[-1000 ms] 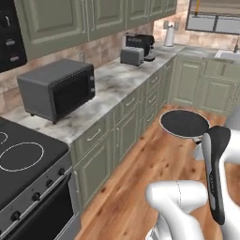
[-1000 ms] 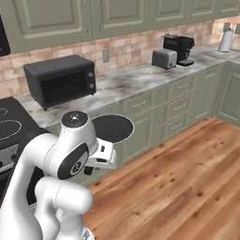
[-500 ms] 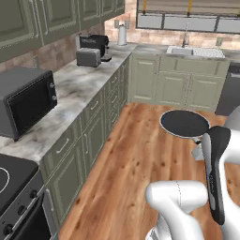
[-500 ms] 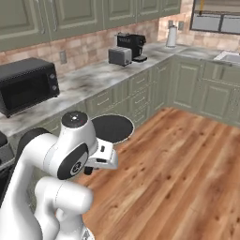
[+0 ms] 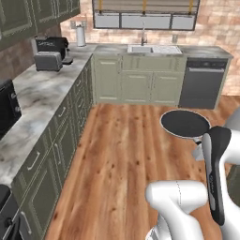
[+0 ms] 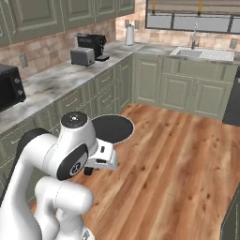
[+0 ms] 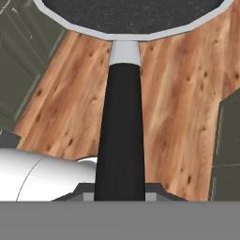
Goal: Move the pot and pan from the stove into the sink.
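My gripper (image 7: 119, 190) is shut on the long black handle (image 7: 121, 126) of the pan (image 7: 129, 14). I hold the pan level above the wooden floor, its handle running straight back into my hand. This shallow black pan (image 5: 185, 123) with a pale rim hangs in front of my white arm, and it is also the pan (image 6: 111, 129) beside my gripper in the right base view. The sink (image 5: 152, 48) sits in the far counter under the window, and its basin (image 6: 197, 53) has a tall faucet. A corner of the stove (image 5: 5, 224) shows at the lower left. The pot is out of view.
A marble counter runs along the left with a toaster (image 5: 48, 61), a coffee machine (image 5: 51, 46) and a black microwave (image 6: 9, 86). A dark dishwasher (image 5: 202, 83) stands right of the sink cabinets. Open wooden floor (image 5: 126, 140) stretches between me and the sink.
The whole picture has swung: the base has moved, the stove slid out at the left and the sink came to the middle. The pan stays in my grip, unchanged relative to the arm.
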